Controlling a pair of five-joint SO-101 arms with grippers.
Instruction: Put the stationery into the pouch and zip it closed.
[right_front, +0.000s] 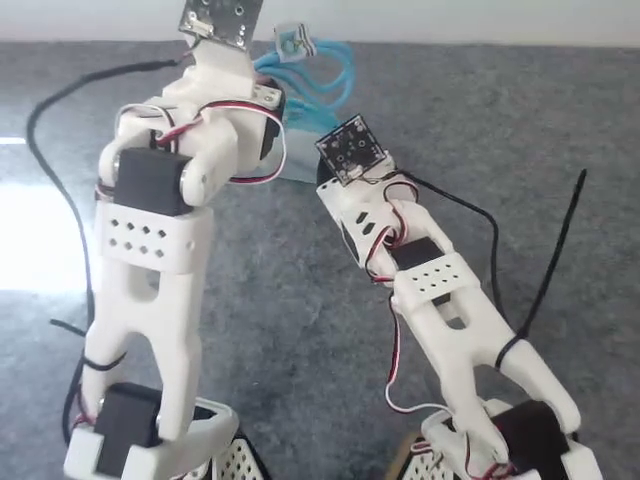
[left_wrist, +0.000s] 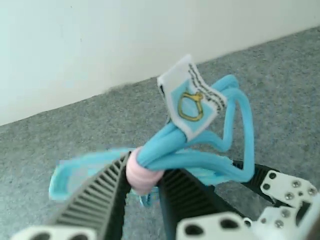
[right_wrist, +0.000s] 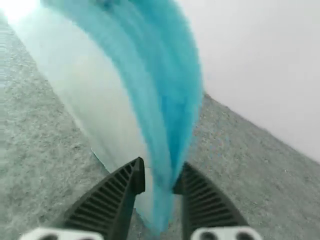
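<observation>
The left tool (left_wrist: 147, 177) is shut tight on a little pink band (left_wrist: 137, 170). That band ties a bunch of blue cords (left_wrist: 200, 162) together, and a white tag (left_wrist: 192, 97) sticks up from them. I think the cords are the pull for the zip, so grabbing the band gives the arm a good thing to tug.

In the middle, between the two arms, is the pouch (right_front: 298, 160). It is near the far edge of the gray desk (right_front: 500, 120), and the cords loop up above it. I cannot tell if the stationery is inside.

The right tool (right_wrist: 159, 177) pinches the blue edge (right_wrist: 160, 90) of the pouch, with one finger on each side of it. The pale see-through wall (right_wrist: 100, 100) spreads out just beside it. I think it holds on there so the pouch can't slide – one arm holds, one arm pulls. It looks like the zip step.
</observation>
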